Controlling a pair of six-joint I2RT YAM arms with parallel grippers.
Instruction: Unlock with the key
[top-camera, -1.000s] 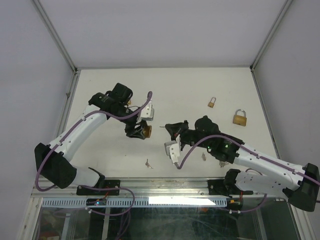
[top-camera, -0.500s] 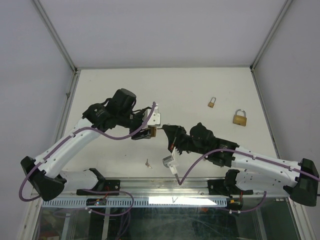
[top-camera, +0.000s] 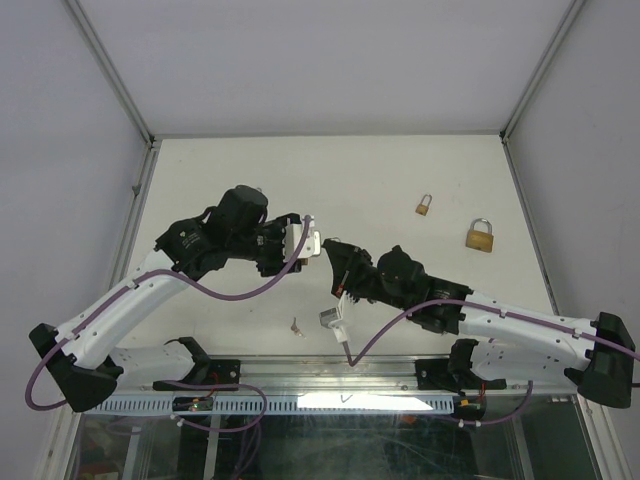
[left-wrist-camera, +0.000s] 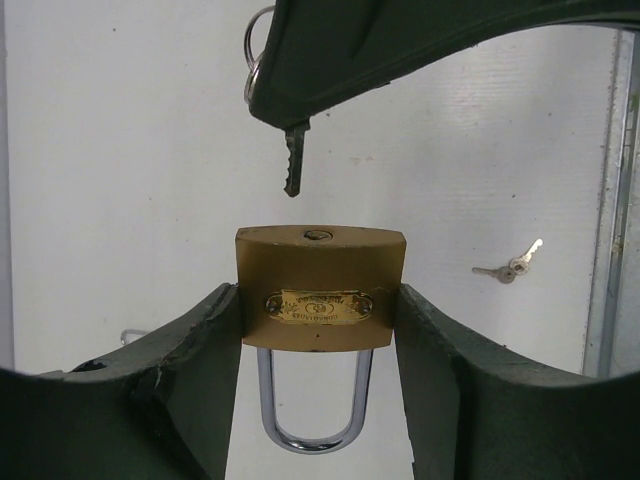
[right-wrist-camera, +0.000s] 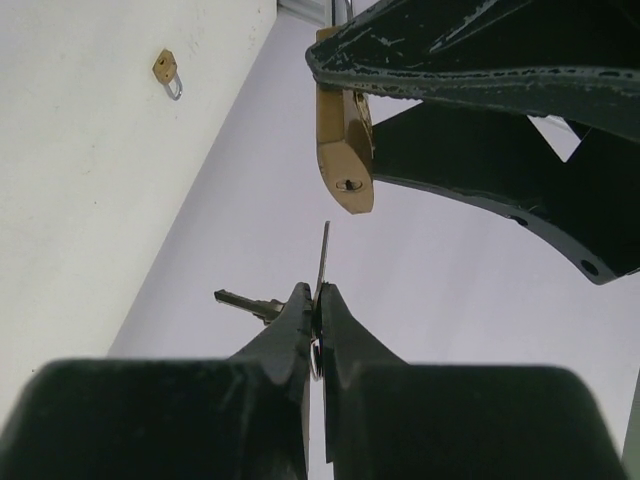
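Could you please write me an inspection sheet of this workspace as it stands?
Surface: white table, no spills seen.
Job's things: brass padlock with keyhole towards the key, whose tip is just short of it, not inserted.
Clutter: small padlock, larger padlock, loose keys on the table.
Grippers: left gripper shut on the padlock; right gripper shut on the key.
Cables: purple cables loop along both arms.
Surroundings: white walls; metal rail and frame, dark glassy area in front of the table.

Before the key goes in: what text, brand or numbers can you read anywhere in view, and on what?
Held padlock, nameplate: embossed lettering, too blurred to read.
Key: no marking legible.
Small padlock and larger padlock on the table: too small to tell.
No other text is visible in any view.
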